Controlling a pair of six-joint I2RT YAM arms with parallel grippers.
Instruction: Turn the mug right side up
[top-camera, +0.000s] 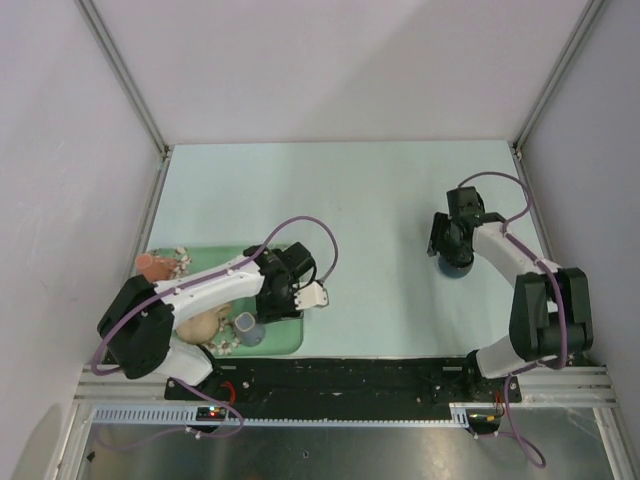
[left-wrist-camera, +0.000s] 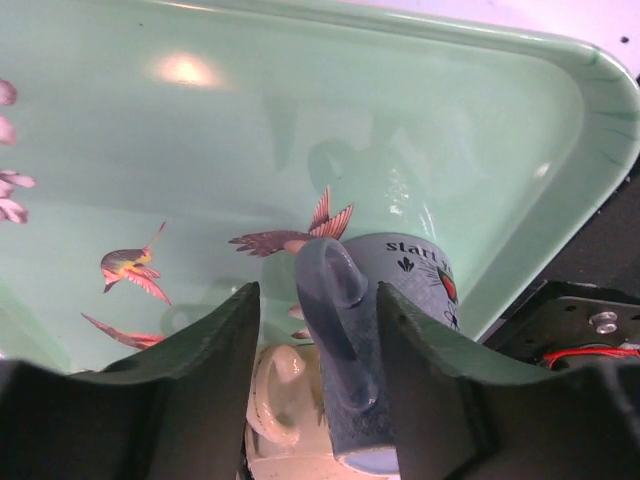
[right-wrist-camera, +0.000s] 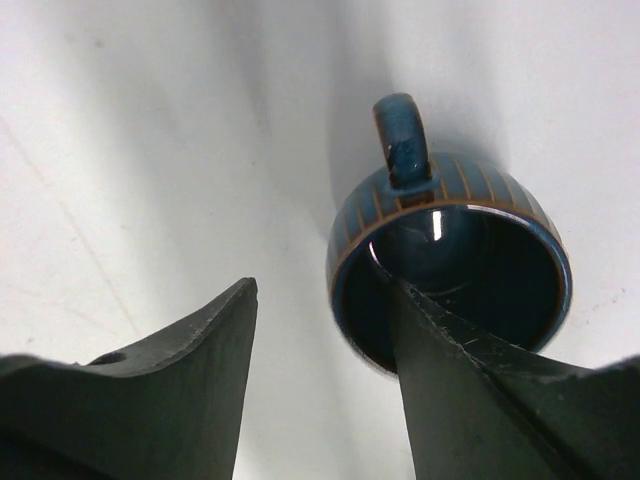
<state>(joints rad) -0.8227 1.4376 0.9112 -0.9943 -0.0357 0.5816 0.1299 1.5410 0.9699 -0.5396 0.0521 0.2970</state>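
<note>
Grey-blue mug (left-wrist-camera: 405, 272) in green tray (left-wrist-camera: 450, 130) reads "start".

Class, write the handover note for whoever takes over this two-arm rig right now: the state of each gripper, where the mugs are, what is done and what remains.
Left gripper: open, fingers either side of the handle of the grey-blue mug, not clamped yet.
Grey-blue mug: in the green tray, apparently mouth down, beside a cream mug.
Right gripper: open, one finger over the rim of the dark blue mug.
Dark blue mug: on the table, mouth up.
Done: dark blue mug stands right side up.
Left: back the right arm away; probably grip and turn the grey-blue mug.
</note>
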